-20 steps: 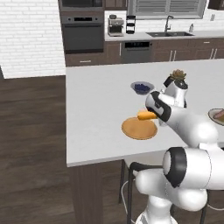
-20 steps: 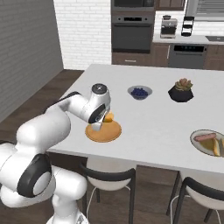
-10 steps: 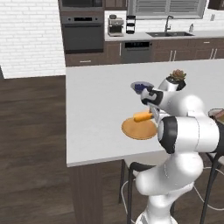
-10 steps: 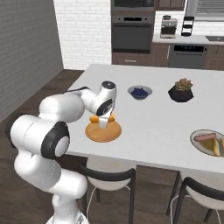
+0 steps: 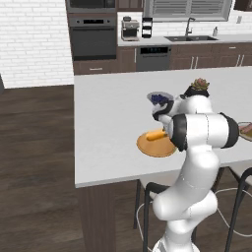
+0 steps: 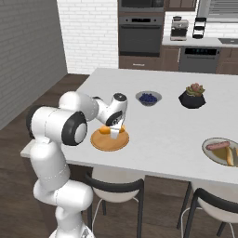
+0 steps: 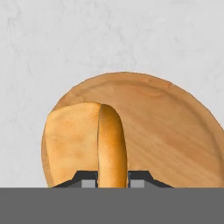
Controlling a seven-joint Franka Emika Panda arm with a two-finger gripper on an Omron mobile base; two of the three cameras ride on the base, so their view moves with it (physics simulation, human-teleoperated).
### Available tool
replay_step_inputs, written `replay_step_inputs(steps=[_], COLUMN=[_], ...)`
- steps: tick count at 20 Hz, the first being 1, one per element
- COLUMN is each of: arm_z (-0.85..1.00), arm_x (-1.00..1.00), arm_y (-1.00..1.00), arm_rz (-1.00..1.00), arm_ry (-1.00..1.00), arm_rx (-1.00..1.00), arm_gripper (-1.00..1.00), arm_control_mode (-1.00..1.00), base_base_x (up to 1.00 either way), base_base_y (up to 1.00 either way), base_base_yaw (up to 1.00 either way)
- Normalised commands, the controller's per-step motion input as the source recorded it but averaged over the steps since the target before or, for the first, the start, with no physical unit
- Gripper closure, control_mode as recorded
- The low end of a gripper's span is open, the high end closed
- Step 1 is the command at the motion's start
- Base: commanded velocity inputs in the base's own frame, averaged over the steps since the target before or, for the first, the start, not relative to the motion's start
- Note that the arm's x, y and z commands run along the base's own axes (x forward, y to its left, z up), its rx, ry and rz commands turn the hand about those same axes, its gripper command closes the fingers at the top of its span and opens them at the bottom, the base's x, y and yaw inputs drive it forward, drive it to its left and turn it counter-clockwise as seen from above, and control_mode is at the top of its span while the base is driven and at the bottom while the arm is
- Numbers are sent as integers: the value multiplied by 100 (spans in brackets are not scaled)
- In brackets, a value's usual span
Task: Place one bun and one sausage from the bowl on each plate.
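Over the wooden plate near the tabletop's front edge, the end effector is clamped on the bun, holding it just above the plate. The bowl sits well apart.

Home kitchen, wall oven, sink, coffee maker, island counter

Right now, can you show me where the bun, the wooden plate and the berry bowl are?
bun [image 7: 76, 140], hand view, its flat cut face.
wooden plate [image 7: 175, 131], hand view, bare wood inside the rim.
berry bowl [image 6: 148, 98], right base view, the blue berries inside.
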Motion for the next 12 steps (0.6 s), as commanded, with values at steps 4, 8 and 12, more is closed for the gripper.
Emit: replay_step_inputs(steps=[4, 8, 12], arm_z=[-35, -6, -4], arm_x=[42, 28, 19], arm_y=[4, 3, 0], arm_rz=[0, 0, 0], arm_ry=[0, 0, 0], arm_rx=[0, 0, 0], arm_gripper=[100, 100, 100], arm_control_mode=[-100, -100, -100], base_base_x=[0, 0, 0], base_base_y=[0, 0, 0], base_base_yaw=[0, 0, 0])
